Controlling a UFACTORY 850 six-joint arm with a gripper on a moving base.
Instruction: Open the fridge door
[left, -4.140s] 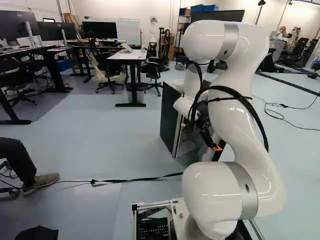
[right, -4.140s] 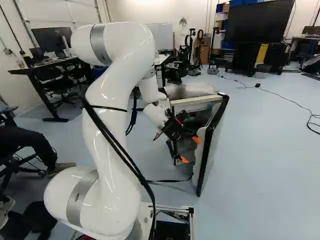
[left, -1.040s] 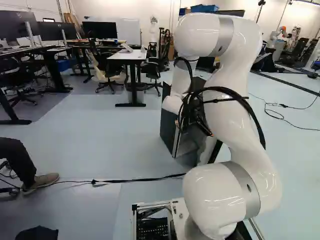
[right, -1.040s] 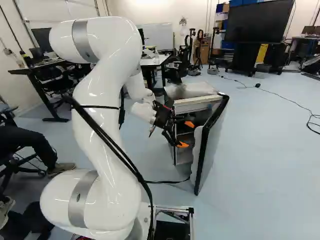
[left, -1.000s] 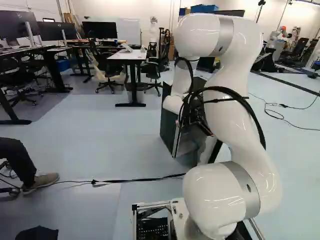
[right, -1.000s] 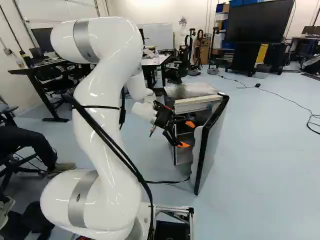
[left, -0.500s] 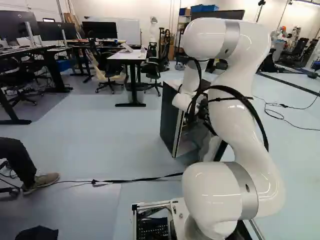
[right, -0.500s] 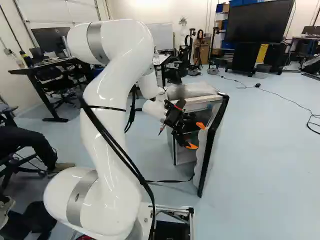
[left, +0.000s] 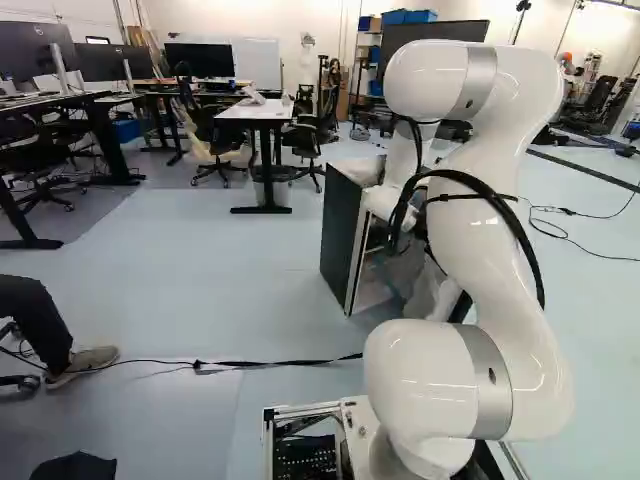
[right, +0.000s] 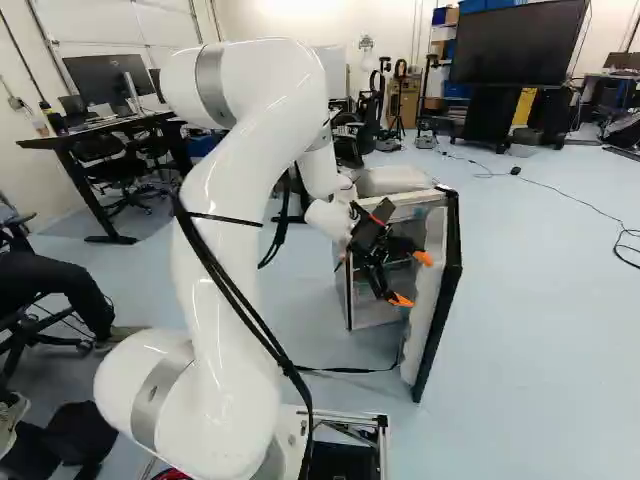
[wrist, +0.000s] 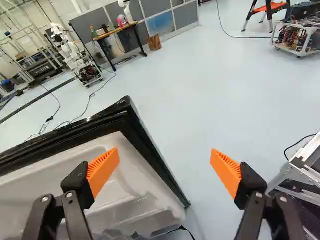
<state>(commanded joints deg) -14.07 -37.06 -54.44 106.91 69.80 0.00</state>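
Note:
In the right base view my gripper (right: 412, 279) stands open at the front of the small fridge (right: 369, 313), by the inner side of its door (right: 438, 295). The door is swung out to the right, showing white lining and a black edge. The fridge's dark side panel (left: 341, 240) faces the left base view, where the arm hides the fingers. In the wrist view the gripper (wrist: 165, 155) has nothing between its pads; one finger overlaps the door's white lining (wrist: 137, 182), the other stands beyond the door's edge over floor. Whether that finger touches the lining, I cannot tell.
A black cable (left: 270, 362) runs over the floor ahead of the base. A seated person's leg (left: 35, 315) is at the left. Desks (left: 262, 112) and chairs stand farther back. Another robot (wrist: 75, 55) and a wheeled frame (wrist: 297, 37) show in the wrist view.
The arm and gripper have moved rightward across the fridge's front. The door has swung wider, its free edge farther right in the right base view. The base has stayed put.

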